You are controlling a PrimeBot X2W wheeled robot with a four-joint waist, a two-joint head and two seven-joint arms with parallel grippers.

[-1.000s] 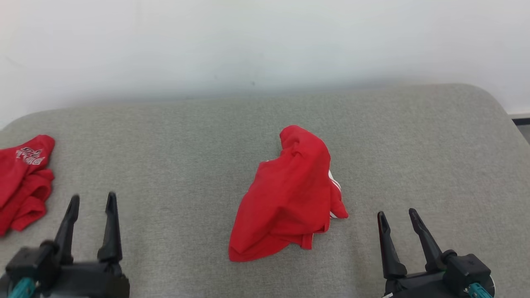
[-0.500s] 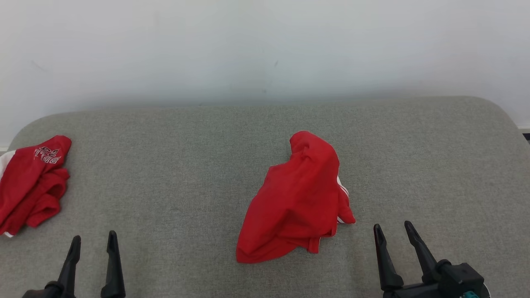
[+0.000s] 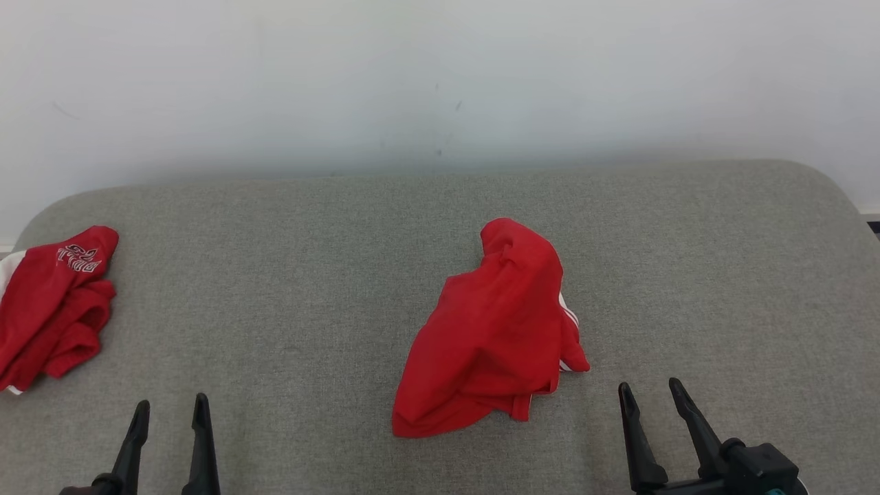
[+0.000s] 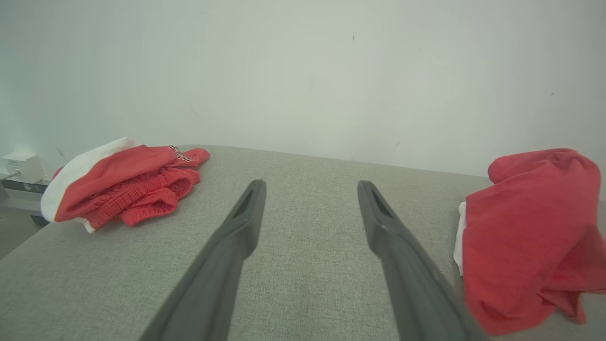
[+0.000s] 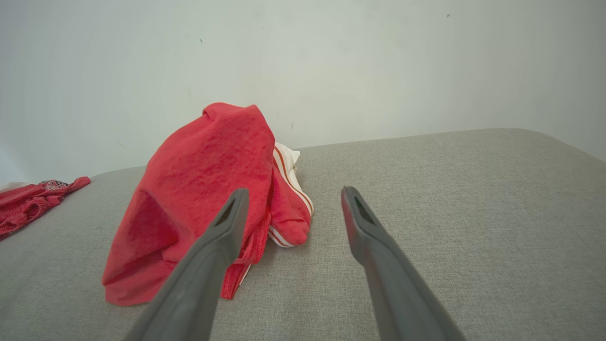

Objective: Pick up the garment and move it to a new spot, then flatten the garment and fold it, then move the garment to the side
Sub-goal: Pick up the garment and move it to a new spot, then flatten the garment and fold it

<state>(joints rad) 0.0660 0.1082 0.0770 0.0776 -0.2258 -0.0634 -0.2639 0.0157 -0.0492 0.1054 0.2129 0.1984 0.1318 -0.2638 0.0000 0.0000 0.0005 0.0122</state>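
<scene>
Looks like the very first step, the pick-up, hasn't been started yet. The crumpled red cloth garment with white stripes [image 3: 491, 330] is lying in a heap around the middle of the grey fabric-covered desk [image 3: 295, 275], and nothing is touching it.

The left gripper [image 3: 172, 402] is parked at the near edge, well apart from the heap. Its fingers [image 3: 203, 440] are spread wide and nothing is held. Same deal for the right gripper [image 3: 650, 385]: its fingers [image 3: 636, 433] are wide and empty, near the heap's lower right corner but clear of it.

A second bundle of red cloth with white lettering [image 3: 51, 302] is sitting at the far left edge of the desk. It's probably meant to be left alone.

For the next move, the right gripper seems the one to be used, since it's closer. It would need to be carried forward and to its left, then lowered onto a raised fold before being closed. A decent bunch of fabric should be caught, otherwise only the top layer might get pinched and the rest dragged along. Flattening, folding and the shift to the side are all yet to be done.
</scene>
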